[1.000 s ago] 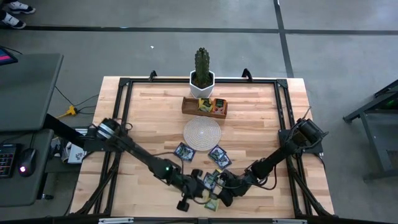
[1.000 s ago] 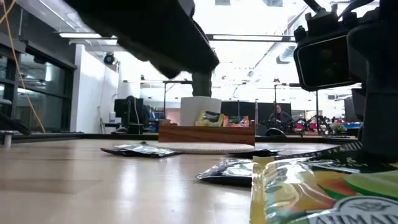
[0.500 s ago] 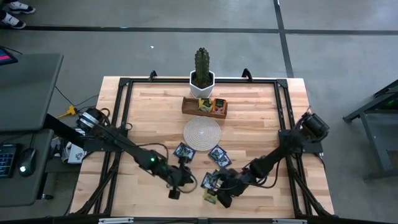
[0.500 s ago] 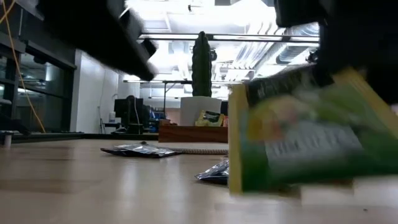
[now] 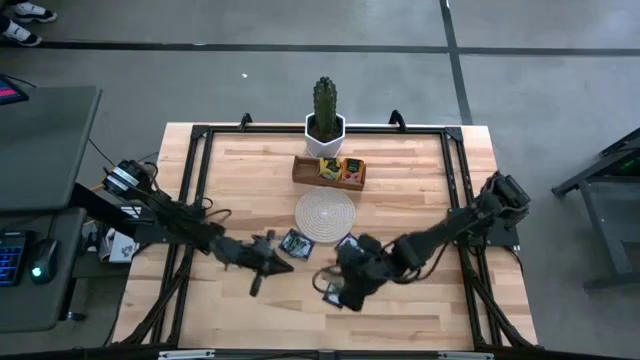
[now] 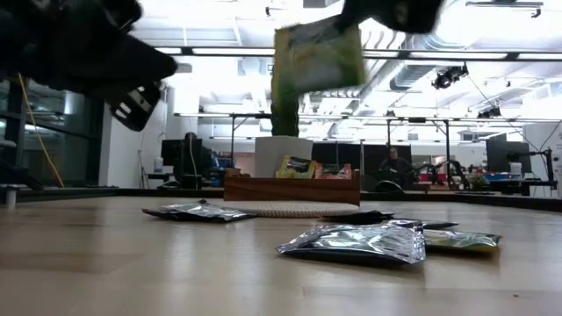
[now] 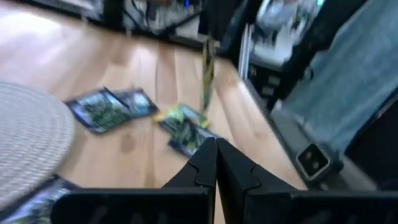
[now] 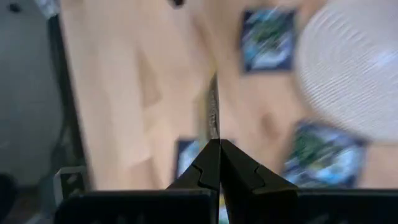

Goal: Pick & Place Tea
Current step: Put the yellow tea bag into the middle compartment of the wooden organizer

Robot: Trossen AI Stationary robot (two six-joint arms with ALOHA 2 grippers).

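Low view — both arms cut off at twelve o'clock; the lifted green sachet [image 6: 317, 60] blurs, print unreadable.

Through the right wrist camera I see my right gripper [image 8: 215, 152] pinched tight on a thin tea sachet [image 8: 214, 112], held edge-on. Below it lie the wooden table [image 8: 124, 93], blurred dark blue sachets [image 8: 268, 40], and part of the round woven mat [image 8: 354, 68].
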